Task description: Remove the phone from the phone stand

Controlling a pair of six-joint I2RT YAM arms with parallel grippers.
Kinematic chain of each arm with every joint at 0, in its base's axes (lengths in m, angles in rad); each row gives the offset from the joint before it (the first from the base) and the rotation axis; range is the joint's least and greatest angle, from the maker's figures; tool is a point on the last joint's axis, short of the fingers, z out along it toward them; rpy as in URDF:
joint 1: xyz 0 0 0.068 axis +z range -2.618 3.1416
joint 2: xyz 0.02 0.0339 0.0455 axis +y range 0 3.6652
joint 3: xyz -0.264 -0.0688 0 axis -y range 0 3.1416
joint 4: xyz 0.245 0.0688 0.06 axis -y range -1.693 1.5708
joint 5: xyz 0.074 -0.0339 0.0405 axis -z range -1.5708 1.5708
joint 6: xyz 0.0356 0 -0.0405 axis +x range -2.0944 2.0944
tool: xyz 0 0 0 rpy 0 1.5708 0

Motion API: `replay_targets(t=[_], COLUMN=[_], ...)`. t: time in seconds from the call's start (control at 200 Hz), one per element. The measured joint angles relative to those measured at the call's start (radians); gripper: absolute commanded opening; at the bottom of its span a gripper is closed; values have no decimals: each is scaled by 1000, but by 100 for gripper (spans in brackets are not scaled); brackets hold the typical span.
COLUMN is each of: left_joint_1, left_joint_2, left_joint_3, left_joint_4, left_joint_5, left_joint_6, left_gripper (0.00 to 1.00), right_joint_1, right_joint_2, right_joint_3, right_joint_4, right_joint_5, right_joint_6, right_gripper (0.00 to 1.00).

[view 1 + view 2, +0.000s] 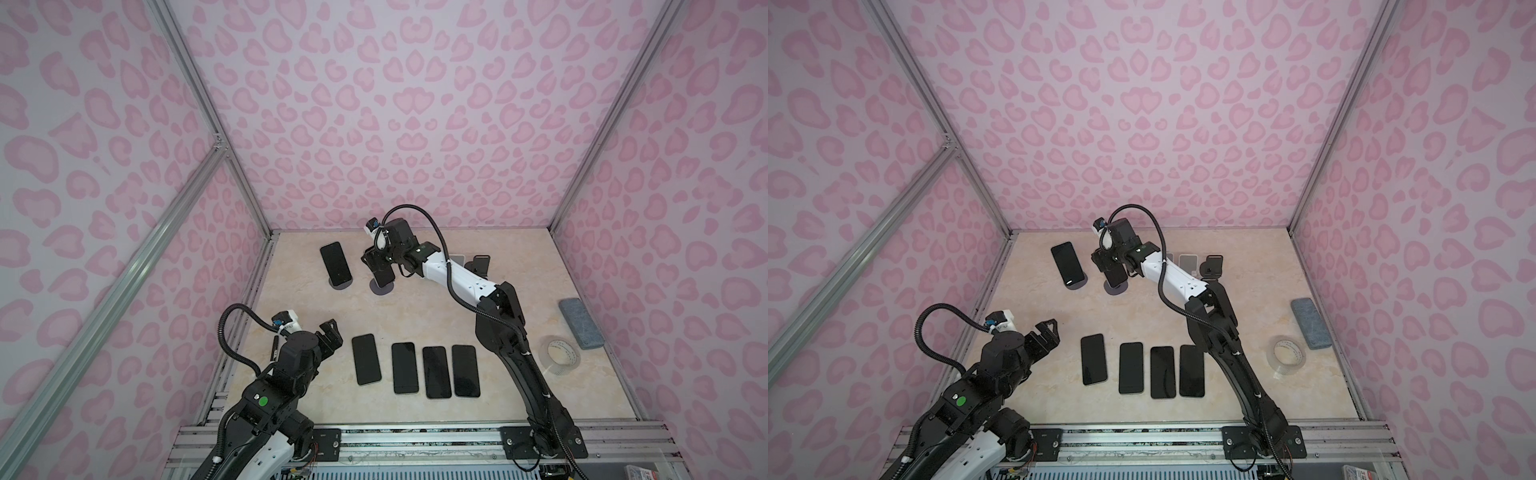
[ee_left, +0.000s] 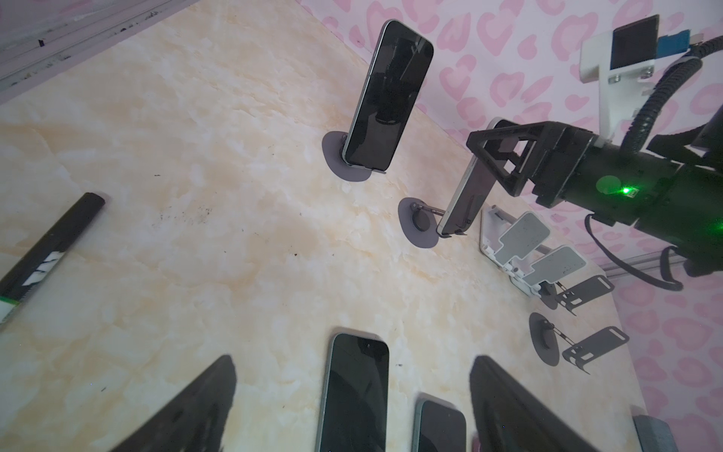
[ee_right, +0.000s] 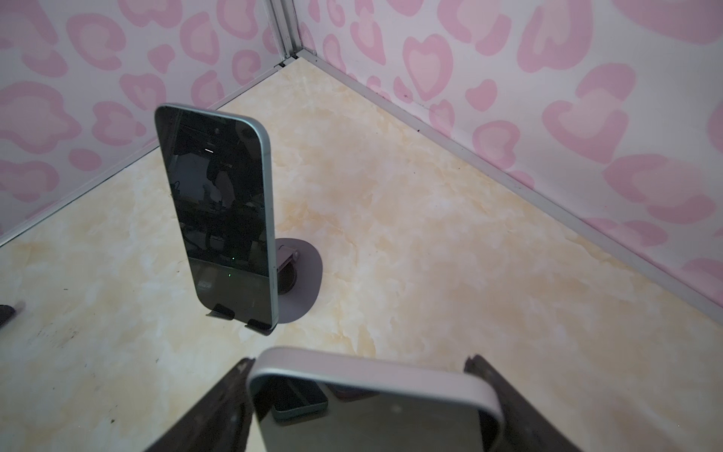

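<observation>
Phone (image 3: 375, 415) is sitting in its stand (image 2: 418, 229), not yet lifted; right fingers (image 3: 524, 418) are straddling its top, grip I cannot tell; left fingers (image 2: 187, 415) are idling released.

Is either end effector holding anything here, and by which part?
The right end effector brackets the top end of the phone on its stand, fingers at its side edges; firm grip cannot be told. The left end effector holds nothing.
</observation>
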Motion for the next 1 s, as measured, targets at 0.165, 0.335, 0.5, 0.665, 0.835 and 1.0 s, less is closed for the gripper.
replay_targets(t=[0.165,0.335,0.5,0.665,0.835,1.0], left_joint_1=[0,0,0,0,0,0], left_joint_2=[-1,-21,-35,-35,-39,-73], left_joint_3=[0,0,0,31,56,56], left_joint_4=[0,0,0,-1,0,-1], left_joint_5=[0,0,-1,6,26,43], left_joint_6=[4,12,27,48,74,72], left_gripper=[96,96,96,96,95,95], right_joint_1=[5,-1,9,24,39,45], right_joint_2=[-2,-40,-82,-136,-208,-315], right_joint_3=[-20,-82,-102,-107,-155,-299], right_joint_4=[11,39,39,44,56,89], right_joint_5=[27,59,82,94,122,178], right_joint_6=[23,34,53,79,93,110], right_gripper=[71,67,66,66,66,65])
